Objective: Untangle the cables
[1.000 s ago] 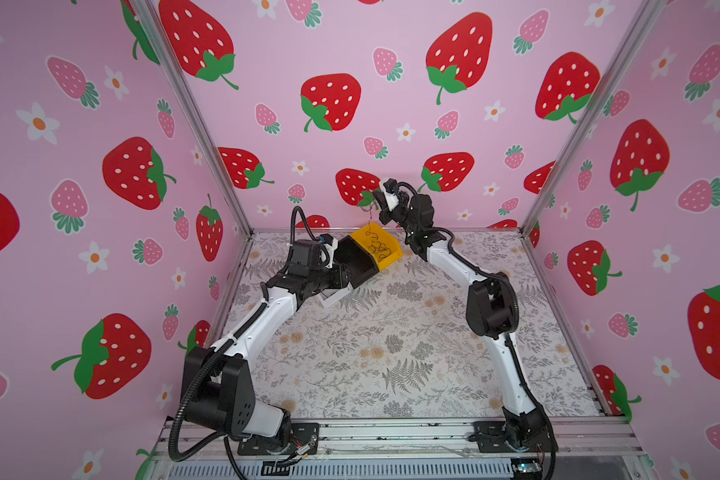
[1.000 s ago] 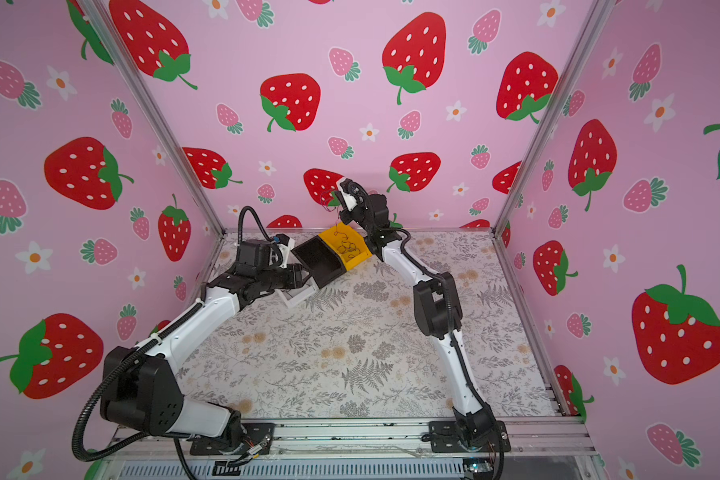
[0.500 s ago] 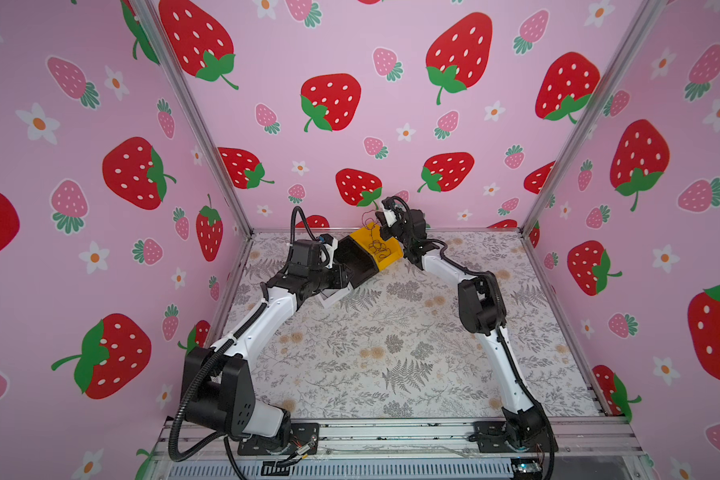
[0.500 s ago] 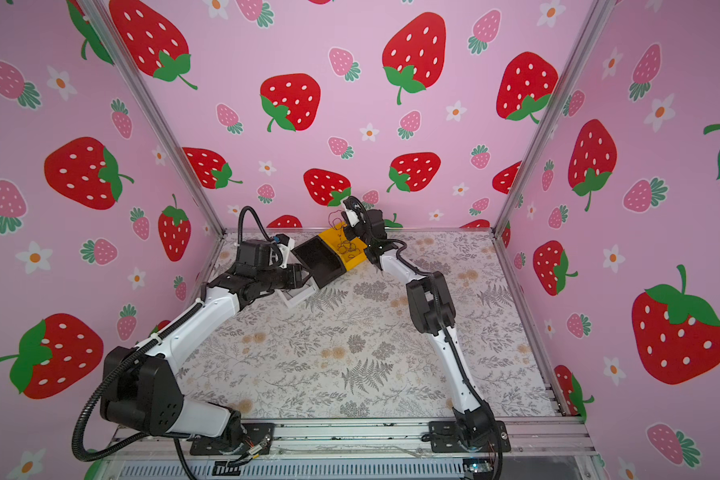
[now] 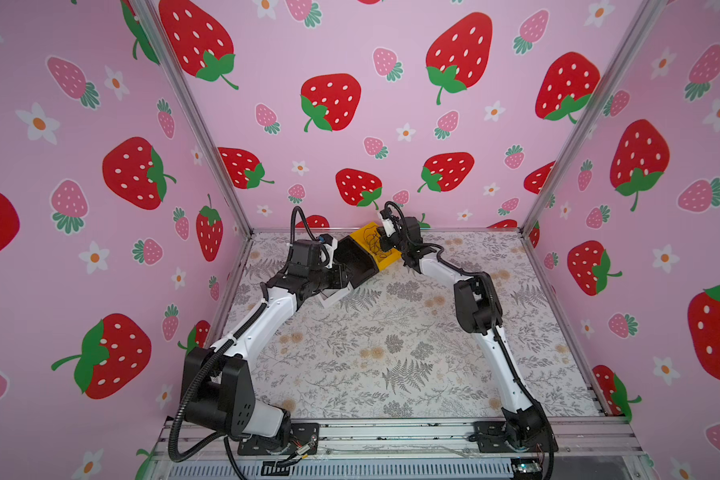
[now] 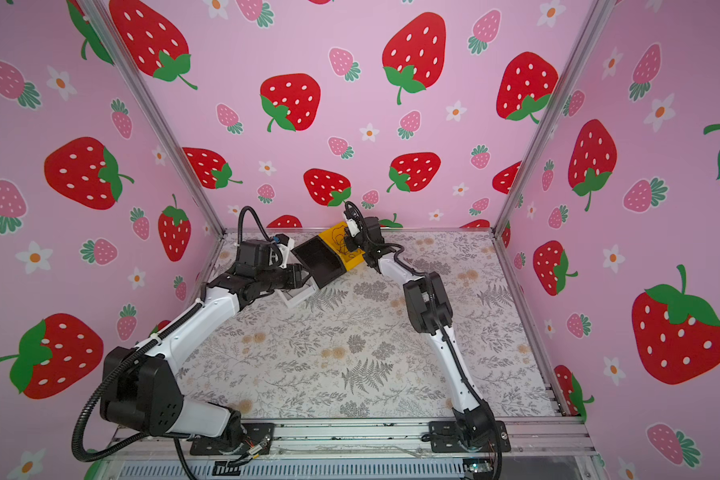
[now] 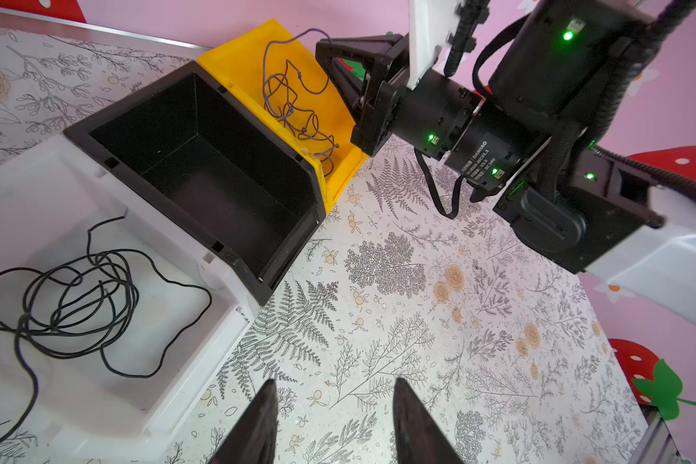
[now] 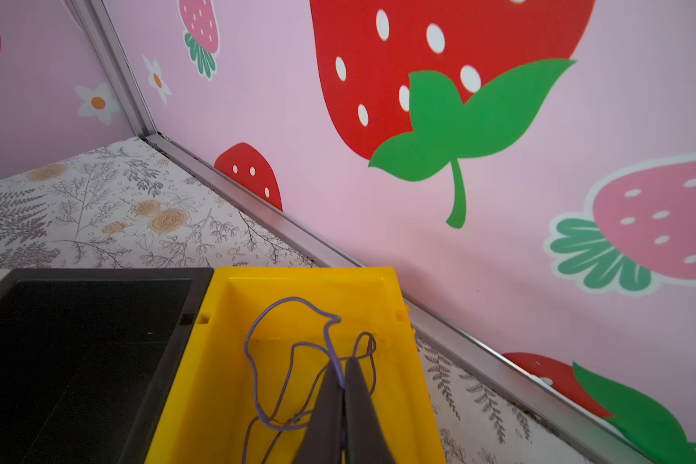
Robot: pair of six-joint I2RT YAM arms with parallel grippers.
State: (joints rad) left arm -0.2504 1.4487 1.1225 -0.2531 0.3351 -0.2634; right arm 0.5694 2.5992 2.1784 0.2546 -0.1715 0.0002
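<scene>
Right gripper point(image 8: 341, 365) pinches purple cable point(image 7: 292, 110) in yellow bin point(image 8: 218, 381); only left wrist view shows black cable point(image 7: 115, 281) in white bin point(image 7: 37, 193).

In the left wrist view, white print runs along the black cylindrical wrist motor point(image 7: 479, 156) of the right arm. The brand "DAMIAO" reads clearly. Two smaller lines beside it seem to end "V1.1" and "DC24V", and the rest is too small to read.

One cable point(image 7: 77, 297) is lying in the left bin point(image 7: 37, 193), another cable point(image 7: 294, 104) in the right bin point(image 7: 234, 60). The middle bin point(image 7: 218, 180) is sitting between them on the surface point(image 5: 391, 332).
</scene>
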